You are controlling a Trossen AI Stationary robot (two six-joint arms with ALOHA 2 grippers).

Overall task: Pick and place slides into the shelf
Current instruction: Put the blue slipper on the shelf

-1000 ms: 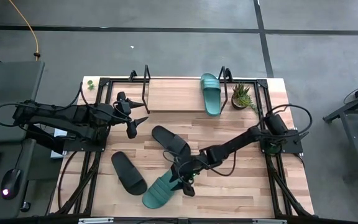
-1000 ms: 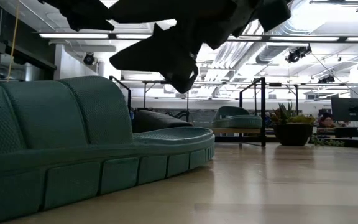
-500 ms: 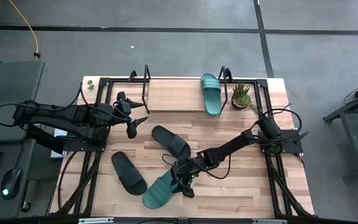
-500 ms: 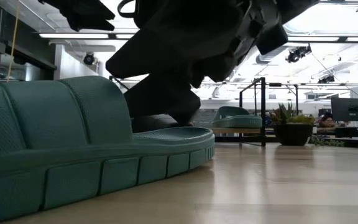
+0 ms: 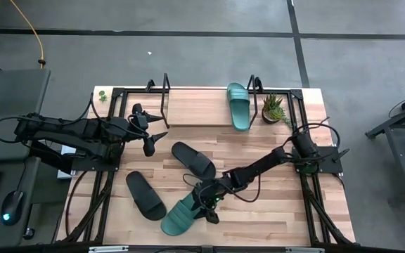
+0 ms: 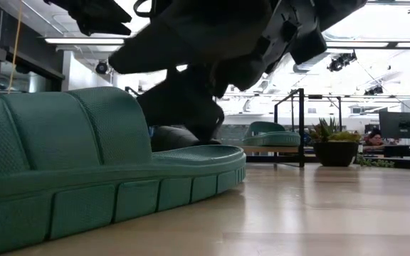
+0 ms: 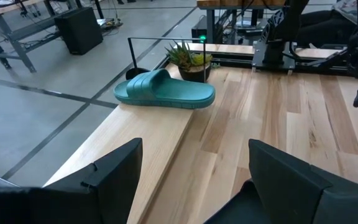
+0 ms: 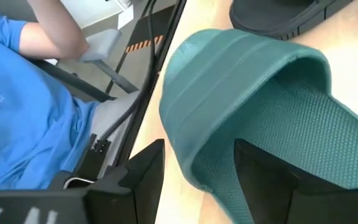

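One teal slide (image 5: 238,105) lies on the shelf's board (image 5: 195,107), near its right end; it also shows in the left wrist view (image 7: 165,90). A second teal slide (image 5: 180,216) lies on the tabletop near the front edge, and fills the low view (image 6: 84,171). Two black slides (image 5: 193,159) (image 5: 145,195) lie on the table between them. My right gripper (image 5: 207,209) is open and low over the near teal slide, behind its strap (image 8: 229,74). My left gripper (image 5: 150,141) is open and empty, left of the shelf. My right gripper comes slanting down from the table's right side onto the near teal slide. One finger (image 8: 278,180) is down on the footbed (image 8: 303,124) behind the strap, and the other finger (image 8: 135,174) stands outside the slide's side edge. The slide lies flat on the table.
A small potted plant (image 5: 273,107) stands at the shelf's right end. The shelf's black tube ends (image 5: 164,91) rise at both sides of the board. A person in a blue shirt (image 8: 17,93) sits beyond the table's near edge.
My right gripper has come down from above the near teal slide until one finger reaches its footbed. The slide has stayed where it was.
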